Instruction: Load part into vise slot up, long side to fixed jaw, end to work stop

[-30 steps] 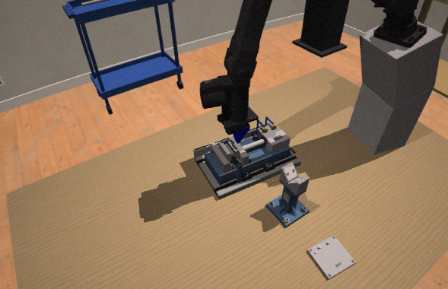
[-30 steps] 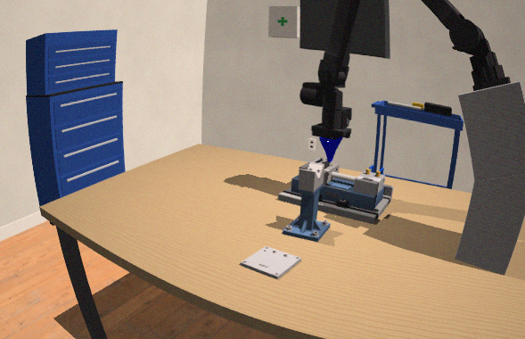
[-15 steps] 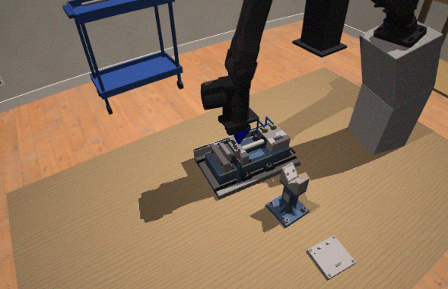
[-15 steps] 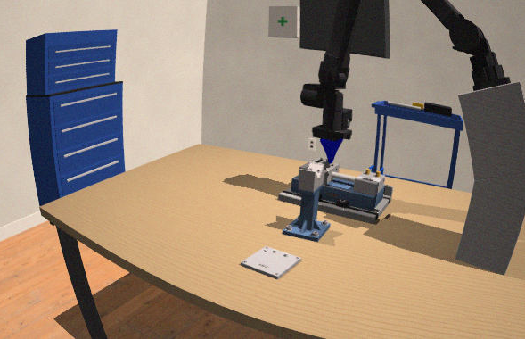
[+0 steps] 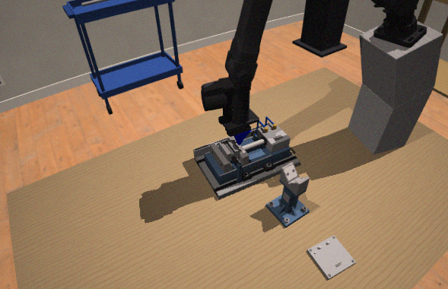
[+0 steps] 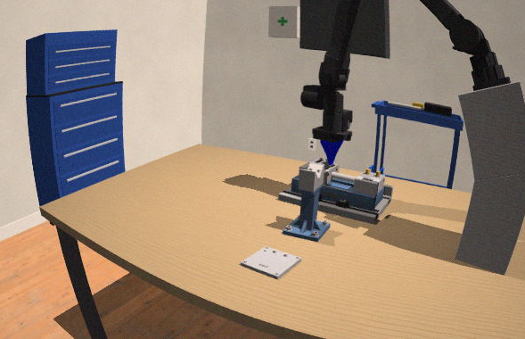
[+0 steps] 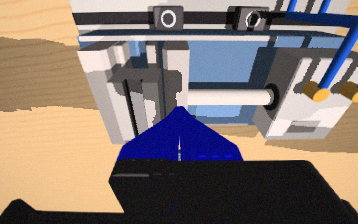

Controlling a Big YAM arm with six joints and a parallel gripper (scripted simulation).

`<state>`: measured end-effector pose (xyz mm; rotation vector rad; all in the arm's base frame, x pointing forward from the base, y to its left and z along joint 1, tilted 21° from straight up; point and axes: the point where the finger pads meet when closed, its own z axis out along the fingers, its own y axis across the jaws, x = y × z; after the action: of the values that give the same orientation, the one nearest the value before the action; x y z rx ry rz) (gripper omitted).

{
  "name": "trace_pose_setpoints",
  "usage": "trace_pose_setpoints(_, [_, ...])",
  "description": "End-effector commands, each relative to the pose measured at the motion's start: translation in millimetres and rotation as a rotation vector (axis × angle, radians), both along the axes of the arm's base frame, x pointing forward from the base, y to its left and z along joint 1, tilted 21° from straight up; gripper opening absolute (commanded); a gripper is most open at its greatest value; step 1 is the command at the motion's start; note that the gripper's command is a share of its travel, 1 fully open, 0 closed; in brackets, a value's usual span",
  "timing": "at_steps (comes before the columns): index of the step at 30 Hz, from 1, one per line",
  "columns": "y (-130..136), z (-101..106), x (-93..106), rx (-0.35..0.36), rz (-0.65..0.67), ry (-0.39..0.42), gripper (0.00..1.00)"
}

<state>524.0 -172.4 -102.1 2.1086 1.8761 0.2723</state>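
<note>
Part [image 5: 230, 148] [image 7: 150, 102]: your grey block lies between the jaws, slot up; you can't confirm end contact.
Vise [image 5: 255, 164] [image 6: 348, 194] [image 7: 220, 60]: blue body, grey jaws, standing open for you.
V-block [image 5: 297, 185] [image 6: 312, 178]: grey, on your blue post.
Infeed plate [image 5: 331, 257] [image 6: 271, 262]: pale, flat on your table.

Finishes: matt plastic, smooth metal, wood grain.
Bench [image 5: 106, 243] [image 6: 192, 214] looked like matt, straight-grained wood; end effector [image 5: 240, 143] [image 6: 332, 163] [image 7: 179, 112] fingers like smooth matt blue plastic; vise rod [image 5: 254, 144] [image 6: 344, 177] [image 7: 227, 96] like smooth pale metal; infeed plate [image 5: 331, 256] [image 6: 271, 262] flat, light grey, matt; V-block post [image 5: 290, 198] [image 6: 308, 207] like blue-painted metal.
</note>
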Motion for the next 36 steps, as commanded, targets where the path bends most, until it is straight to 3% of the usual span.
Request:
trace_pose_setpoints(1, [-4.6,6.3,15.5,-0.010,0.001,-0.037,0.00])
trace_pose_setpoints(36, [-4.7,5.5,16.0,-0.011,0.001,-0.037,0.00])
